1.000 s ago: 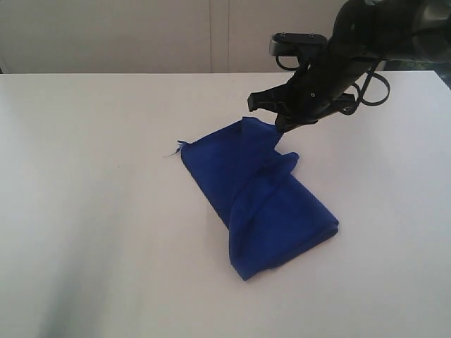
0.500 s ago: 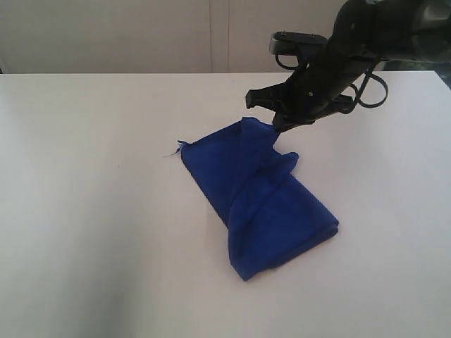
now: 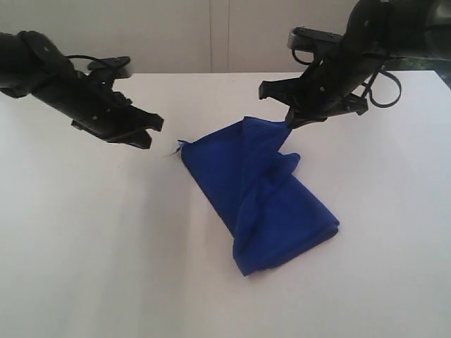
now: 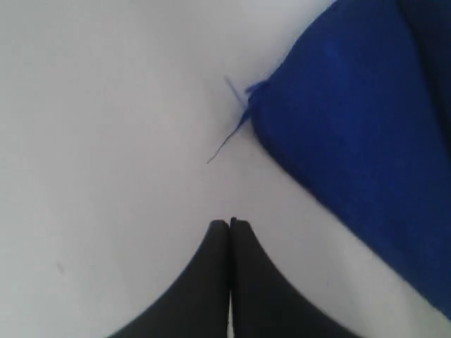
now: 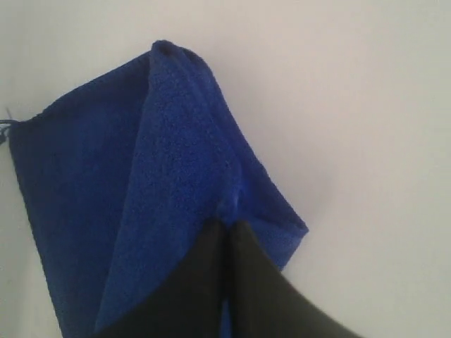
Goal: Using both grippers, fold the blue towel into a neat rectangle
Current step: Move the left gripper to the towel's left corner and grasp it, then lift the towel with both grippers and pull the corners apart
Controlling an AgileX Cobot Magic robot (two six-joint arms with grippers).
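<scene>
Right now the blue towel (image 3: pixel 261 197) is lying loosely folded on the white tabletop (image 3: pixel 106 246), and the right gripper (image 3: pixel 289 125) is pinching a raised fold of it with jaws closed on the cloth. Meanwhile the left gripper (image 3: pixel 156 128) is hovering near the towel's corner with the loose thread (image 4: pixel 225 134), its jaws pressed together, holding nothing.

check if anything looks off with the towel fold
The blue towel lies lumpy: a raised ridge runs from where the right claw pinches it, its layers do not line up, and a loose thread sticks out at one corner.
</scene>
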